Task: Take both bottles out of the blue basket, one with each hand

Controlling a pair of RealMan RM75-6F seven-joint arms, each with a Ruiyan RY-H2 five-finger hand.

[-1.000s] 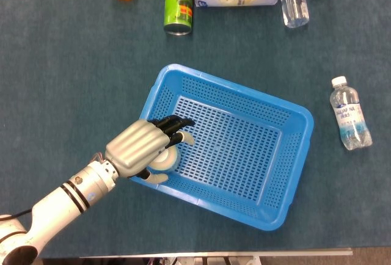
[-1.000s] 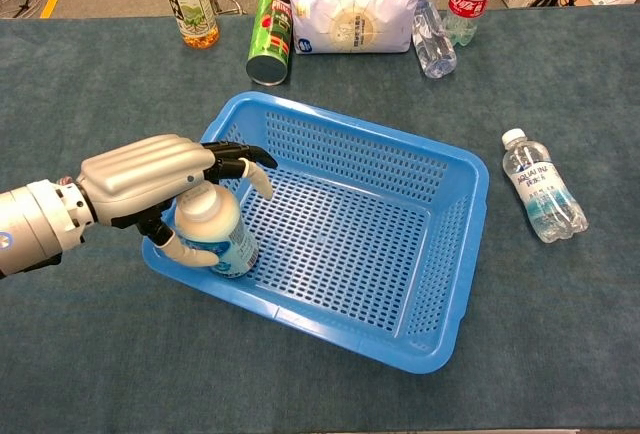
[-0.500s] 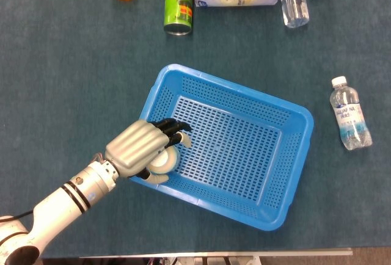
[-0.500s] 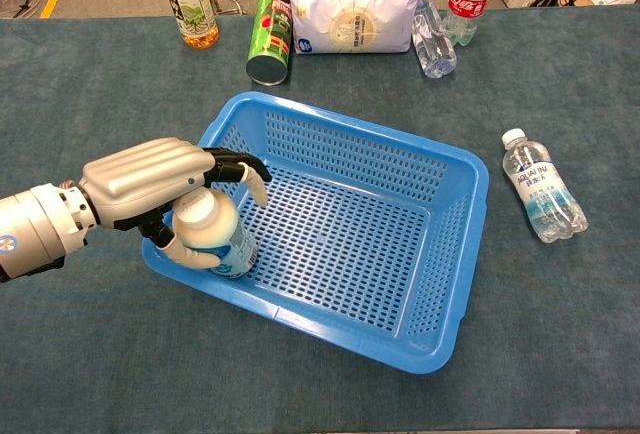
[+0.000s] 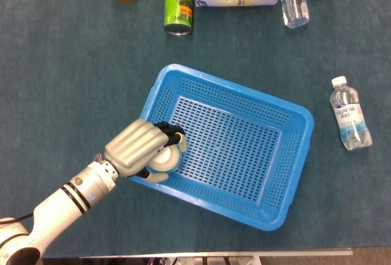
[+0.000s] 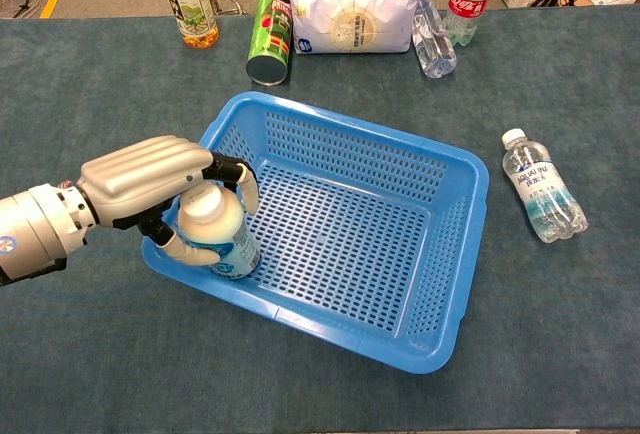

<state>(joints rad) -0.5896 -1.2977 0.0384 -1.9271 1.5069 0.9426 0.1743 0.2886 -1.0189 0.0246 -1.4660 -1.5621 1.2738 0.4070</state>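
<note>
Left hand (image 6: 150, 179) wraps its fingers around the white bottle (image 6: 218, 232), standing in the blue basket's (image 6: 455, 254) near-left corner. Grasp looks set; next, lift straight up over the rim.

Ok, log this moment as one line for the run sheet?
left hand: grips white bottle | white bottle: upright inside blue basket corner | water bottle: lying on table, outside basket | right hand: not in view

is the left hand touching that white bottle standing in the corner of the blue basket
Touching. In the chest view the left hand has its fingers wrapped over the white bottle, thumb against its other side, no gap showing.
</note>
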